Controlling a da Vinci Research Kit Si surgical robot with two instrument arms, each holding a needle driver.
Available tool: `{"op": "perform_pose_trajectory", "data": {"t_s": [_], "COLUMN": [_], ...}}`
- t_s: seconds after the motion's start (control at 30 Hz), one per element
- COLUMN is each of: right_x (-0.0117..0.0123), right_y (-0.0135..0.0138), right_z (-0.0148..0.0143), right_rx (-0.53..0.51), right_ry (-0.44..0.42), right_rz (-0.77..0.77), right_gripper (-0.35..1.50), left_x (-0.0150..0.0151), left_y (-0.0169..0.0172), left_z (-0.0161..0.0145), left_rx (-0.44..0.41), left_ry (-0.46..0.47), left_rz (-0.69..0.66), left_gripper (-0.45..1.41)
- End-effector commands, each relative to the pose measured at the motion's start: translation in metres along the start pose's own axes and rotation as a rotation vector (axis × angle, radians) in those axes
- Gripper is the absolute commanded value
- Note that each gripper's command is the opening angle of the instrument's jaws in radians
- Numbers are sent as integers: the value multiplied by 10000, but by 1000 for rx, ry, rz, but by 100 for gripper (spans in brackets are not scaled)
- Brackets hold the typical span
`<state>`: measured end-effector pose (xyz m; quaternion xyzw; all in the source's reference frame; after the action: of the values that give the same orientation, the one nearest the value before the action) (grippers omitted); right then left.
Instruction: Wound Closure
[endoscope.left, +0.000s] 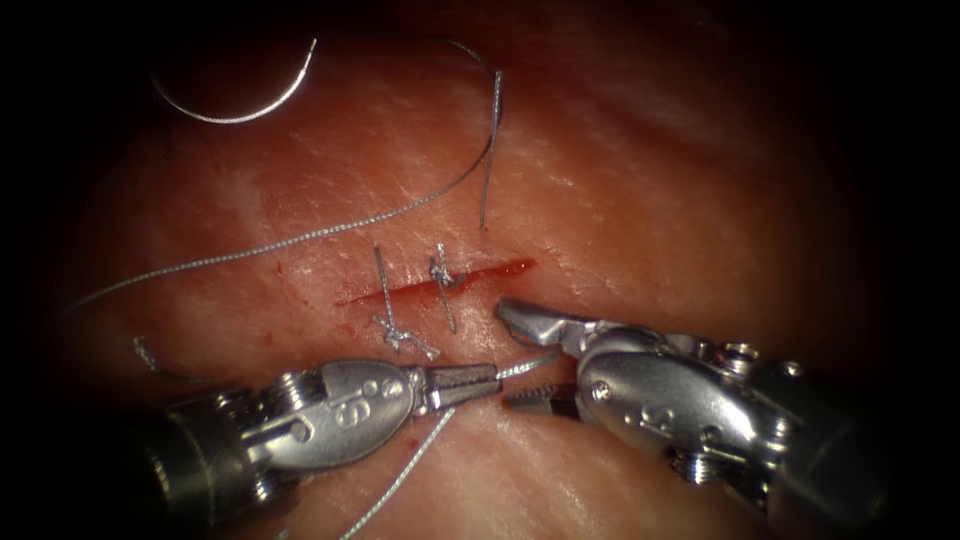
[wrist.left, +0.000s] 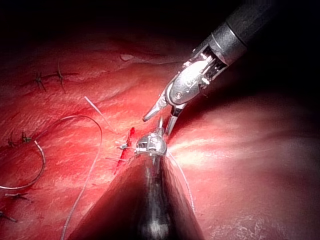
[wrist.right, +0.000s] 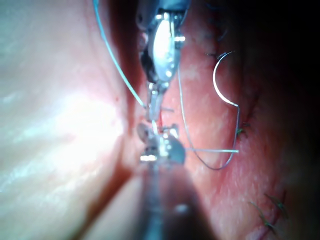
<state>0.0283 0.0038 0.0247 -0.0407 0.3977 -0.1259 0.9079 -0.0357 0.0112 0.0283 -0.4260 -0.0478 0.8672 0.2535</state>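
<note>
The curved needle (endoscope.left: 232, 112) lies free on the tissue (endoscope.left: 640, 200), far up and left of the cut (endoscope.left: 470, 277), held by neither tool. Two knotted stitches (endoscope.left: 441, 268) cross the cut. My left tool (endoscope.left: 494, 379) sits just below the cut, jaws shut on the thread (endoscope.left: 523, 368). A short stretch of thread sticks out past its tip, and another strand trails down from it (endoscope.left: 400, 480). My right tool (endoscope.left: 505, 355) faces it tip to tip, jaws open on either side of that short stretch and holding nothing. The left wrist view shows the right tool (wrist.left: 156, 125) spread above my left tool (wrist.left: 150, 145).
A long strand of thread (endoscope.left: 300, 236) runs from the far left across the tissue, arcs up over the cut and leads on to the needle. Red fluid lines the cut. Older stitches (wrist.left: 50, 77) sit on the tissue farther away, and the needle (wrist.right: 220, 82) lies near others.
</note>
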Motion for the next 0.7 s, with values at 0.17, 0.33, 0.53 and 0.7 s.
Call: {"op": "perform_pose_trajectory", "data": {"t_s": [0.17, 0.33, 0.53, 0.7], "right_x": [5, -11, -34, -54], "right_y": [3, 15, 28, 39], "right_z": [1, -6, -3, 4], "right_rx": [88, 66, 27, 16], "right_ry": [-48, -46, -48, -62], "right_rz": [-25, -9, 28, 51], "right_gripper": [-35, -35, -35, -35], "left_x": [1, 6, 7, 6], "left_y": [1, -4, -1, 13], "left_z": [6, 5, 0, -21], "left_rx": [4, 74, 76, 72], "left_ry": [5, -14, -18, -18], "left_rz": [6, -60, -92, -119], "left_gripper": [-45, 58, 63, 79]}}
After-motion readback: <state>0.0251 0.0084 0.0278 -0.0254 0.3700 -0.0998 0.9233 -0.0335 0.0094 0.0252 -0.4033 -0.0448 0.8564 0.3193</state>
